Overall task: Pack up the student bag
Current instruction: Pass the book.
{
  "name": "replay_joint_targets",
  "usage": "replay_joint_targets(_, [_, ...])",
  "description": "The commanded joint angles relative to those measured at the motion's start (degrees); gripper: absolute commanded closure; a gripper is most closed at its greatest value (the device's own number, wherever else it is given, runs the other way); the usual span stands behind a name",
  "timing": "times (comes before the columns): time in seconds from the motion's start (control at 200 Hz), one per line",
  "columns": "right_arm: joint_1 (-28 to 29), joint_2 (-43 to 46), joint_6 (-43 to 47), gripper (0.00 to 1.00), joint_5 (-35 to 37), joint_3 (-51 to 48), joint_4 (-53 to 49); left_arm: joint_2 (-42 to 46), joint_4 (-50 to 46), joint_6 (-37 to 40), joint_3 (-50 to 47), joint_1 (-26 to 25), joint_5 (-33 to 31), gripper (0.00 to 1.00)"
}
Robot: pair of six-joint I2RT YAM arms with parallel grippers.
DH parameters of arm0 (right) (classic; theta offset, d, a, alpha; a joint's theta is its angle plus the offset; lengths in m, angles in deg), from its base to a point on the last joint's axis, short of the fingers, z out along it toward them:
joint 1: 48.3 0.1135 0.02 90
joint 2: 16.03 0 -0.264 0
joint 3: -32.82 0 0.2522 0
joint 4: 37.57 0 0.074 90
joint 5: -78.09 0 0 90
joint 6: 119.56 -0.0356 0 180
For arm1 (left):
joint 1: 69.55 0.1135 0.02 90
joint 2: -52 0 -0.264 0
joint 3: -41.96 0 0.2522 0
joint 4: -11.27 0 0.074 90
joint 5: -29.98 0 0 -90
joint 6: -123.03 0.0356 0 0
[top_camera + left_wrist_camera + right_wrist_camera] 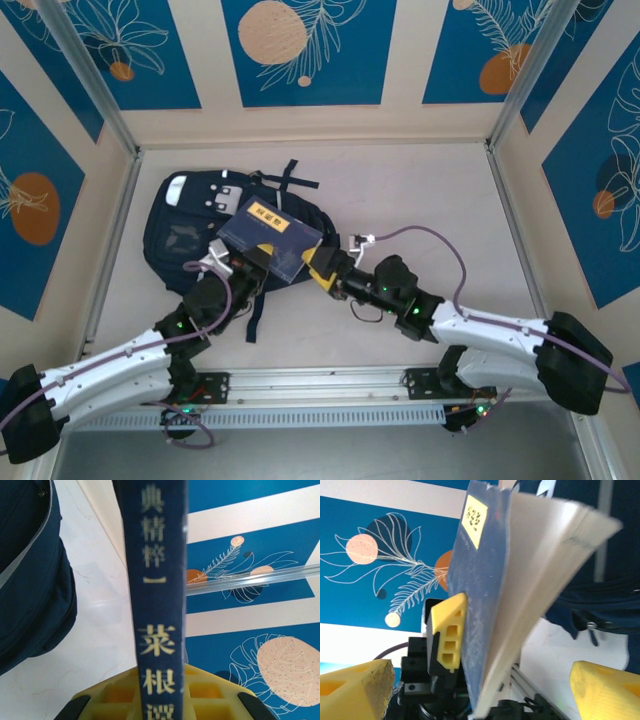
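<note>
The student bag (190, 235) lies flat, and over its near right corner the navy book (270, 235) hangs pinched in the left gripper (258, 268), the right gripper (322, 268) just beside with jaws spread wide, so by my reckoning the packing is barely begun.

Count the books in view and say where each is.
1. The navy book is clamped in the left gripper, over the right side of the student bag in the top view, the open right gripper beside it. Others may hide inside the bag.
</note>
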Motion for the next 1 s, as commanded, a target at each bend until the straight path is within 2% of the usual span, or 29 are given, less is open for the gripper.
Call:
replay_joint_targets(0.0, [0.7, -4.2, -2.8, 0.1, 3.2, 2.6, 6.8, 1.2, 0.6, -0.7, -0.1, -0.4, -1.5, 1.0])
replay_joint_targets(0.44, [1.2, -17.9, -2.6, 0.36, 5.1, 8.4, 20.7, 3.7, -2.1, -1.3, -0.7, -0.4, -1.6, 1.0])
replay_joint_targets(0.525, [1.5, -19.4, -2.7, 0.44, 5.5, 9.0, 22.0, 3.9, -2.5, -1.3, -0.7, -0.4, -1.5, 1.0])
replay_joint_targets(0.685, [2.7, -19.8, -3.5, 0.78, 7.3, 9.1, 20.9, 4.2, -4.1, -2.2, -1.0, -0.4, -1.8, 1.0])
replay_joint_targets(0.825, [2.9, -19.1, -3.9, 0.99, 8.6, 8.3, 19.2, 4.8, -5.4, -2.7, -1.0, -0.4, -1.9, 1.0])
replay_joint_targets(0.935, [2.9, -18.0, -3.6, 1.0, 9.1, 7.7, 18.6, 5.7, -7.0, -2.6, -0.8, -0.4, -2.2, 1.0])
replay_joint_targets(0.995, [2.8, -17.1, -2.8, 1.0, 9.2, 7.3, 18.3, 6.2, -10.0, -2.8, 0.3, -0.4, -2.4, 0.94])
